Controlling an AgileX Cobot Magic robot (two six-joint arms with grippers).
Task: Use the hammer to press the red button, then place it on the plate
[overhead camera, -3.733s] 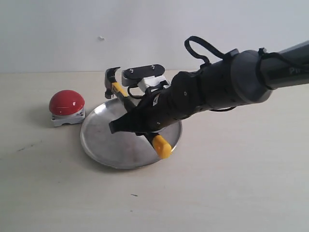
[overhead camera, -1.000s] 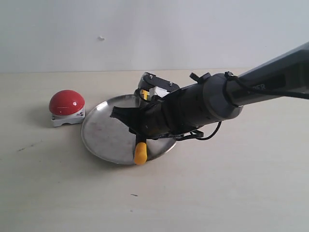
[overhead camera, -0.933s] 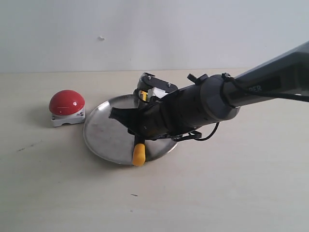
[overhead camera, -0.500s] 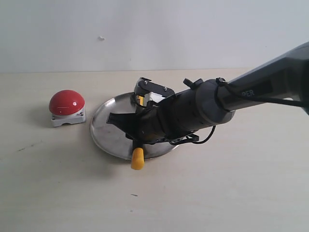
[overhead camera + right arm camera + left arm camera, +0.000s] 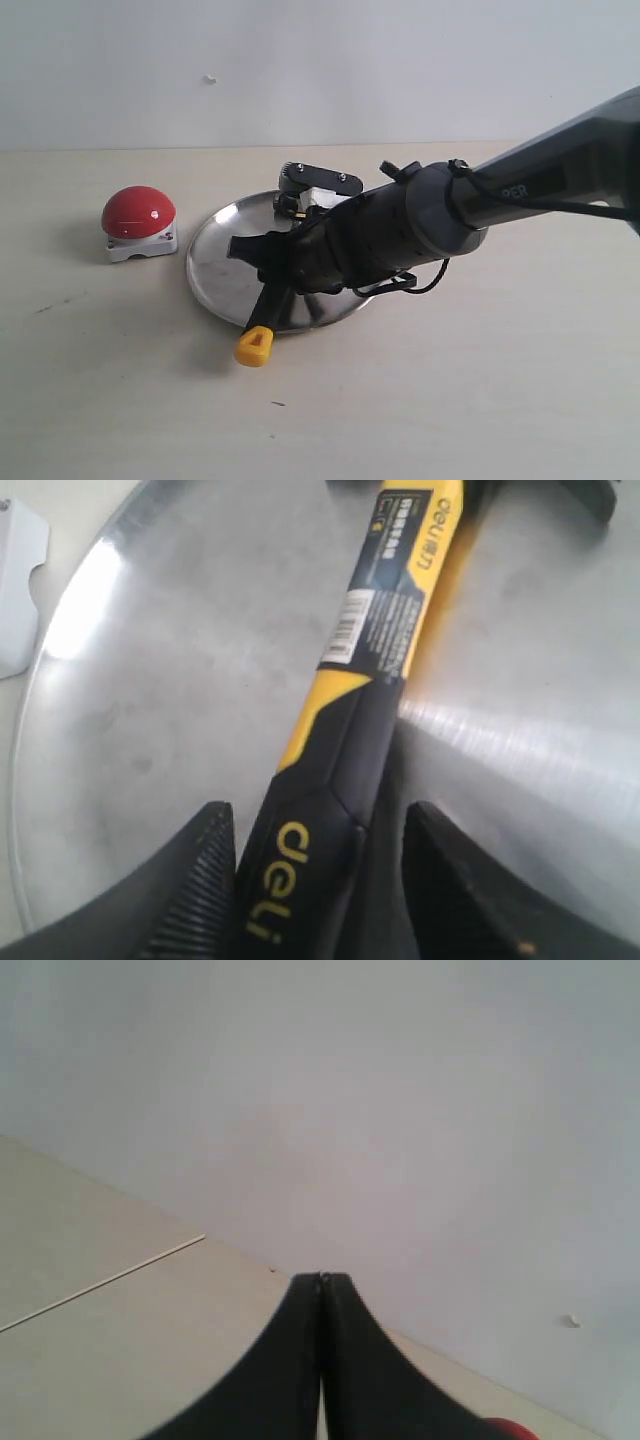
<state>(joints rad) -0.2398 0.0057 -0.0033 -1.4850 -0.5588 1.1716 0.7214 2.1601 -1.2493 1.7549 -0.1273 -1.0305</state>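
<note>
The hammer (image 5: 266, 310) lies across the silver plate (image 5: 215, 270), and its yellow end pokes past the front-left rim onto the table. In the right wrist view the black and yellow handle (image 5: 385, 600) rests on the plate (image 5: 150, 680). My right gripper (image 5: 262, 268) is low over the plate and stands open around the handle, with its fingers (image 5: 190, 880) spread on either side and a gap on one side. The red button (image 5: 138, 212) sits on its white base left of the plate. My left gripper (image 5: 322, 1285) is shut on nothing, away from the scene.
The right arm (image 5: 520, 190) reaches in from the right over the plate's back half. A white corner (image 5: 20, 590) shows beside the plate's rim in the right wrist view. A sliver of red (image 5: 505, 1428) shows at the left wrist view's edge.
The right gripper came down over the plate and opened. The hammer handle swung toward the front-left and now rests with its yellow end on the table. The plate slid slightly right.
</note>
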